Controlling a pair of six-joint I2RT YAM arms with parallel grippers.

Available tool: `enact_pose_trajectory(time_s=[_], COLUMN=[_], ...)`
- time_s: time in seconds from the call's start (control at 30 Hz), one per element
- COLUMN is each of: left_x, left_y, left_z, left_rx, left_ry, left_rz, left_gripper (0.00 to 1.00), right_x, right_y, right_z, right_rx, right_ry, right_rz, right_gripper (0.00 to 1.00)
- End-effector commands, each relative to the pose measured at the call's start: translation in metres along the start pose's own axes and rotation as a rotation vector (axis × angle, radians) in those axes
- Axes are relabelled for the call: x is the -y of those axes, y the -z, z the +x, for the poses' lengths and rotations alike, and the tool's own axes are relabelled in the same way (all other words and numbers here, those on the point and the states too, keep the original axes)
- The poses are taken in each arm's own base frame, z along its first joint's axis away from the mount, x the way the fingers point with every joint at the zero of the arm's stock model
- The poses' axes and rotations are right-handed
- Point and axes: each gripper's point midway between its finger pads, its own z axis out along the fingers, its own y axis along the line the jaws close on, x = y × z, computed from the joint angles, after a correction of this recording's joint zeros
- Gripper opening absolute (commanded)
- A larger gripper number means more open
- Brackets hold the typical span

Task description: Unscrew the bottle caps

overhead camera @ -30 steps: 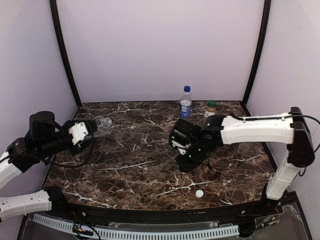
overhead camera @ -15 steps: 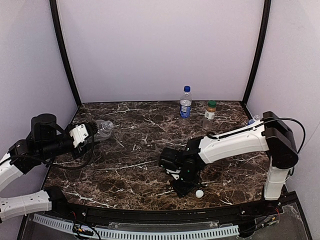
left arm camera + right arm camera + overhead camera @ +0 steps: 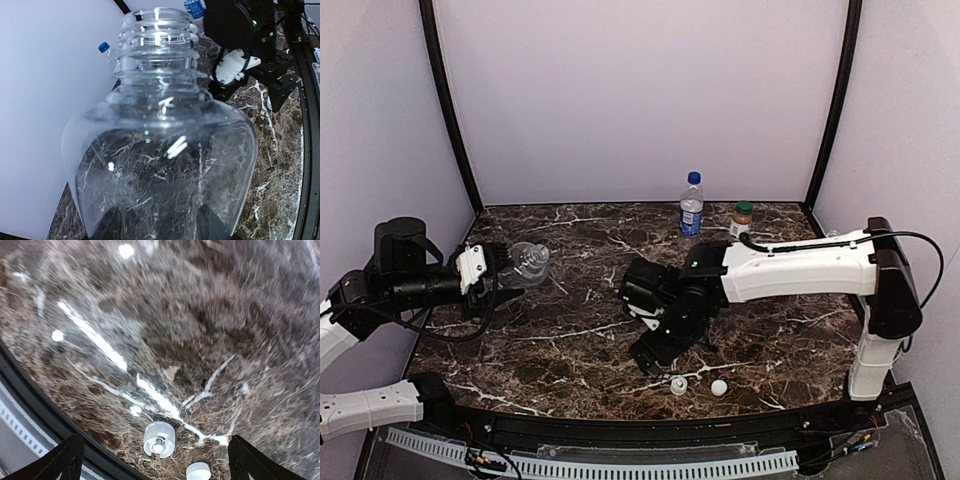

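Observation:
My left gripper (image 3: 498,266) is shut on a plain clear bottle (image 3: 527,258), held off the table at the left. In the left wrist view the bottle (image 3: 160,150) fills the frame and its threaded neck (image 3: 157,30) is bare, with no cap. My right gripper (image 3: 655,352) hovers over the front middle of the table, open, its fingers (image 3: 67,460) spread wide with nothing between them. Below it lie two loose bottle caps: a translucent white one (image 3: 159,439) (image 3: 678,385), open side up, and a white one (image 3: 198,471) (image 3: 719,387). A blue-capped bottle (image 3: 691,205) and a green-capped bottle (image 3: 741,218) stand at the back.
The table's black front rail (image 3: 30,405) runs just beside the loose caps. The right arm (image 3: 800,265) stretches across the right half of the marble table (image 3: 570,330). Another small blue-capped bottle (image 3: 103,48) shows far off in the left wrist view.
My right gripper has opened and the translucent cap now lies on the table near the front edge. That arm has swung left. The left gripper has barely shifted.

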Motion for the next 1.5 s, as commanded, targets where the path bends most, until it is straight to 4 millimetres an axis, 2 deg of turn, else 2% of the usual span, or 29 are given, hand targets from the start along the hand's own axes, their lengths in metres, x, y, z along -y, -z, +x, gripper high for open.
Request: enact_pose_trajectory(time_s=[0.0, 0.03, 0.07, 0.13, 0.17, 0.2, 0.23, 0.3, 0.5, 0.63, 0.77, 1.0, 1.4, 1.47], left_x=[0.025, 0.030, 0.031, 0.035, 0.037, 0.036, 0.037, 0.036, 0.036, 0.036, 0.036, 0.035, 0.033, 0.033], left_y=[0.011, 0.012, 0.013, 0.015, 0.015, 0.016, 0.016, 0.015, 0.015, 0.014, 0.014, 0.013, 0.012, 0.012], left_z=[-0.023, -0.025, -0.028, -0.031, -0.033, -0.033, -0.034, -0.035, -0.036, -0.037, -0.037, -0.038, -0.038, -0.037], left_rx=[0.093, 0.102, 0.109, 0.120, 0.125, 0.127, 0.128, 0.129, 0.127, 0.130, 0.128, 0.129, 0.125, 0.125], left_ry=[0.058, 0.073, 0.077, 0.085, 0.087, 0.088, 0.087, 0.087, 0.092, 0.093, 0.090, 0.091, 0.090, 0.089], left_rz=[0.169, 0.201, 0.215, 0.245, 0.257, 0.259, 0.263, 0.265, 0.273, 0.277, 0.275, 0.275, 0.270, 0.270], left_gripper=[0.50, 0.51, 0.51, 0.51, 0.51, 0.51, 0.51, 0.51, 0.51, 0.51, 0.51, 0.52, 0.52, 0.52], right_x=[-0.026, -0.042, -0.061, -0.093, -0.101, -0.108, -0.112, -0.120, -0.143, -0.154, -0.156, -0.154, -0.160, -0.161], right_y=[0.108, 0.134, 0.171, 0.232, 0.247, 0.273, 0.290, 0.308, 0.309, 0.299, 0.287, 0.260, 0.243, 0.244], right_z=[-0.072, -0.087, -0.105, -0.115, -0.113, -0.112, -0.111, -0.113, -0.136, -0.144, -0.145, -0.151, -0.150, -0.150], right_rx=[0.428, 0.544, 0.714, 0.991, 1.097, 1.236, 1.343, 1.472, 1.494, 1.465, 1.434, 1.356, 1.288, 1.290], right_ry=[0.187, 0.241, 0.299, 0.435, 0.488, 0.531, 0.561, 0.601, 0.636, 0.643, 0.623, 0.585, 0.606, 0.609], right_rz=[-0.086, -0.153, -0.236, -0.373, -0.417, -0.458, -0.486, -0.522, -0.569, -0.590, -0.604, -0.576, -0.597, -0.601], right_gripper=[0.97, 0.95, 0.93, 0.91, 0.90, 0.89, 0.88, 0.83, 0.75, 0.64, 0.51, 0.45, 0.42, 0.37])
